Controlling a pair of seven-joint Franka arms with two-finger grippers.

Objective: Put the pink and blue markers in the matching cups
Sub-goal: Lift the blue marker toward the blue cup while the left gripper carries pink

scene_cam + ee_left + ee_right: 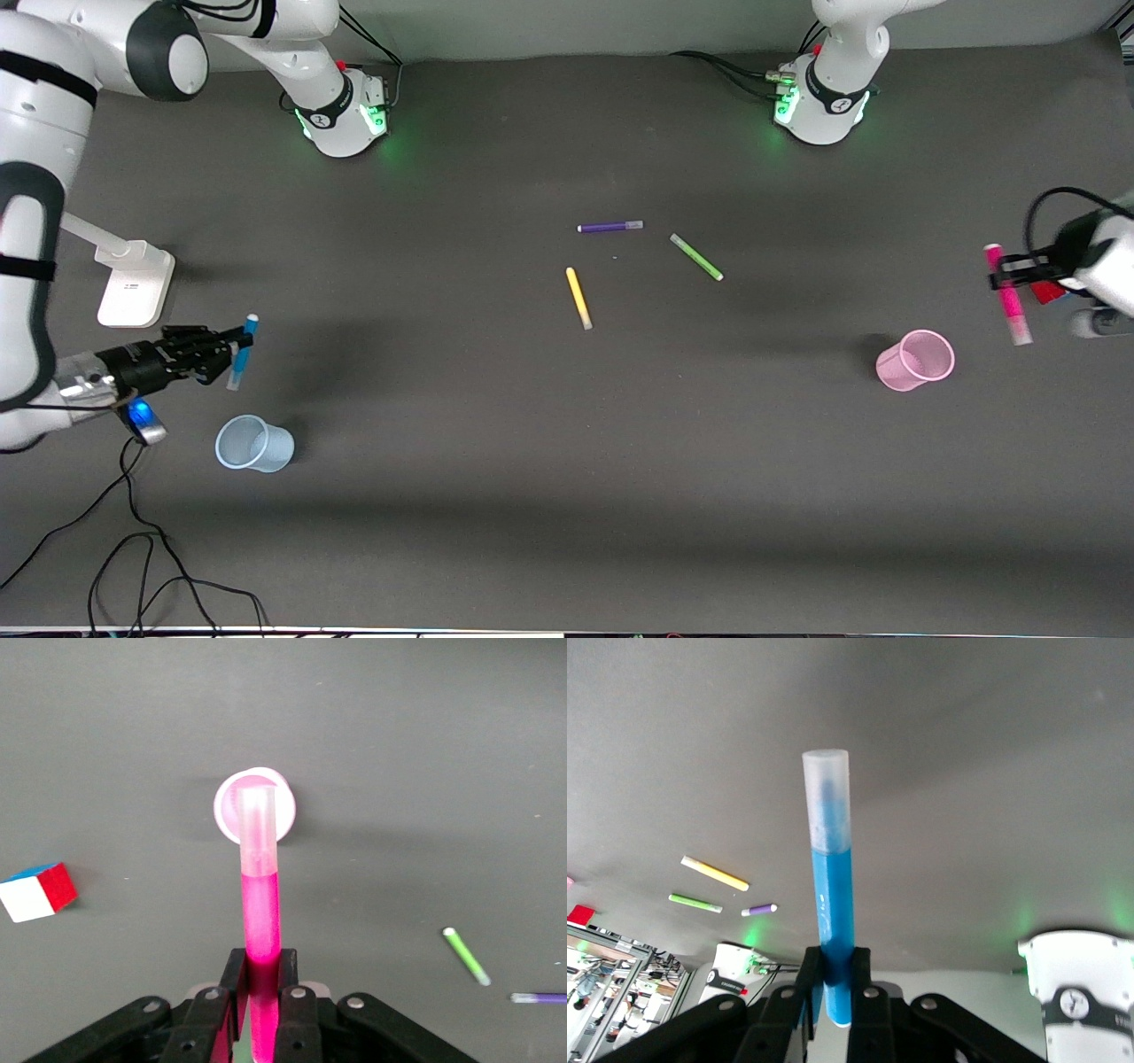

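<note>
- The pink marker (pixel 1008 297) is being clamped in the left claw (pixel 1003 282), up in the air roughly over the pink cup's mouth; released here, it is likely being dropped into the cup.
- The blue marker (pixel 241 353) is being clamped in the right claw (pixel 232 348), in the air near the blue cup (pixel 254 443); a tilted entry is risking tipping that light cup.

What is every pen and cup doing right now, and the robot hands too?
pink marker: held up by left gripper, shut.
blue marker: held up by right gripper, shut.
pink cup: upright, no pen inside.
blue cup: upright, no pen inside.
purple marker, green marker, yellow marker: lying flat.
</note>
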